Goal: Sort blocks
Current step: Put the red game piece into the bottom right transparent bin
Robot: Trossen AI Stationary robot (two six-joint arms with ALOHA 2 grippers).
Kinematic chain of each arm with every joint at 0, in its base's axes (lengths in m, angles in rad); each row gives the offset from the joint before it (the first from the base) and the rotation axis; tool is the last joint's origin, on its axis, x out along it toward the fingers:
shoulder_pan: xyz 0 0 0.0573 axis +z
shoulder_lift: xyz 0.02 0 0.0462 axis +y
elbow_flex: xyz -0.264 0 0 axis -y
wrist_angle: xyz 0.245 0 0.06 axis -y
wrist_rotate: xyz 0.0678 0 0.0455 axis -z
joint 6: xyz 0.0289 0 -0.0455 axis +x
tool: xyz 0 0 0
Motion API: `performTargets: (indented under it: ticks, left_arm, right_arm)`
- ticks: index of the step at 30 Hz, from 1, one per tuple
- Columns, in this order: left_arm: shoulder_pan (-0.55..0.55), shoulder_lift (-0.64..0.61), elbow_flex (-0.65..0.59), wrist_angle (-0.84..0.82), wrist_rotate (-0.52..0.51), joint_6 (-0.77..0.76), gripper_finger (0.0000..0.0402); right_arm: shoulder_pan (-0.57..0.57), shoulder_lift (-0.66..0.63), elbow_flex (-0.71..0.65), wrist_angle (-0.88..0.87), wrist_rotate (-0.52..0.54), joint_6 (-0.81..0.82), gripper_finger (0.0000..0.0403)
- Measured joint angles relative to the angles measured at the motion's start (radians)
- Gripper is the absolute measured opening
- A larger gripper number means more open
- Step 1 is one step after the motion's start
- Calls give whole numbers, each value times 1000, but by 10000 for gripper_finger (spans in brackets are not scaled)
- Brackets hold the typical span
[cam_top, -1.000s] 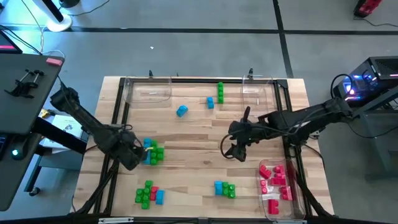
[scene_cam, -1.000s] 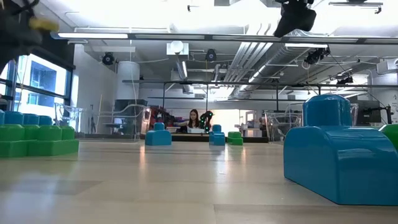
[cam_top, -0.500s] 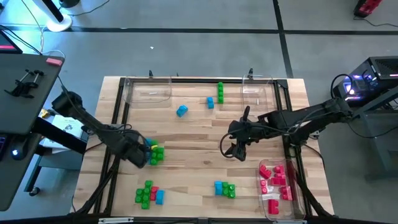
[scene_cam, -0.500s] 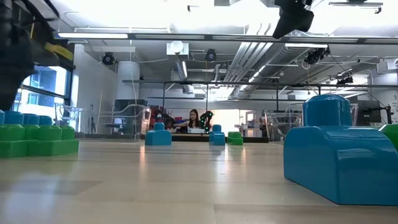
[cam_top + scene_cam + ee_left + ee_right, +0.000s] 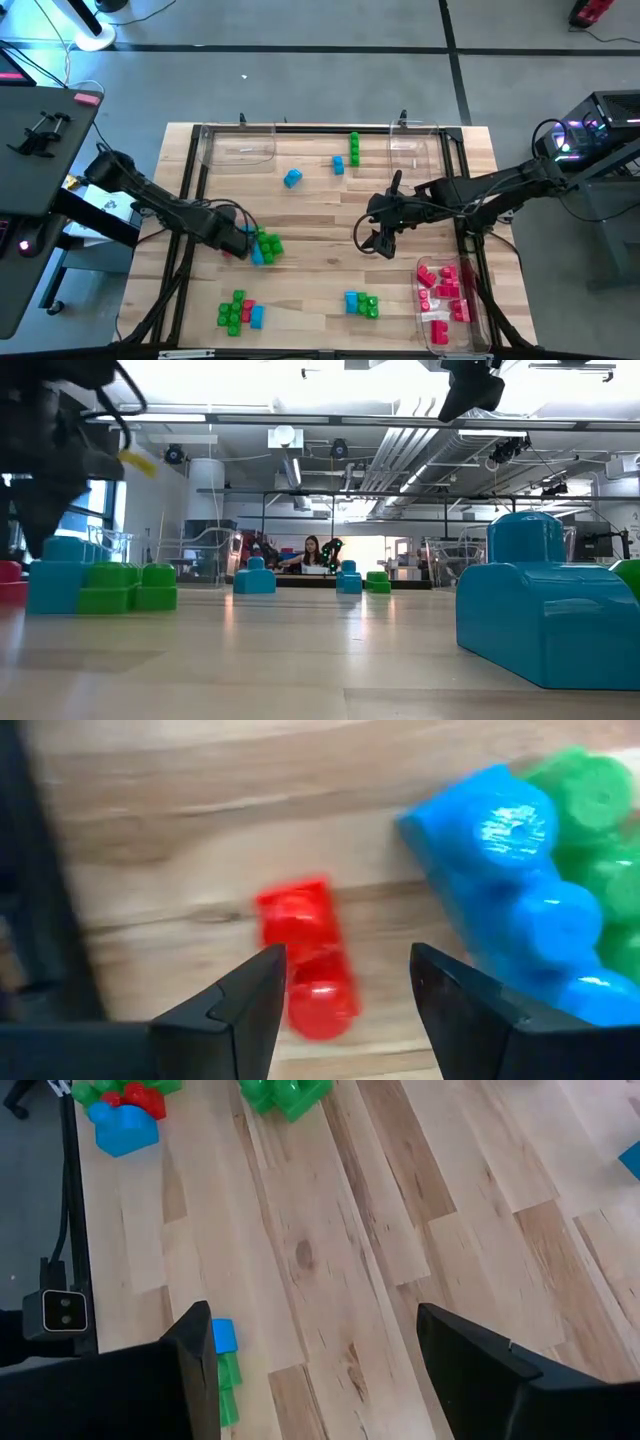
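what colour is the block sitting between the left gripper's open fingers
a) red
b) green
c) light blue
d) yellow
a) In the left wrist view a red block lies on the wood between the left gripper's two spread fingers, while the blue and green cluster sits off to one side of them.

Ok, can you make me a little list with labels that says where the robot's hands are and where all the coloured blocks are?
left gripper: open, low over the table, a red block between its fingers
beside it: blue and green blocks stuck together
right gripper: open, held above the table's middle, holding nothing
clear tray: holds the red-pink blocks
other piles: mixed pile near the front, blue-green pair, blue block, green stack
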Motion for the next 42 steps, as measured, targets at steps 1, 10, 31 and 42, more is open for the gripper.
performTargets:
  ticks: [1,10,31,42]
  left_arm:
    - [-9,-13,8,-27,0,-9,200]
    - [-164,-15,24,-75,-37,-291,200]
    - [-118,-5,-185,188,-35,-294,185]
    - [-105,-182,-5,155,-252,-13,85]
  right_arm:
    - [0,0,0,0,0,0,220]
    - [0,0,0,0,1,-12,220]
    - [-26,0,0,4,6,-18,220]
    - [-25,-49,0,8,-55,-8,220]
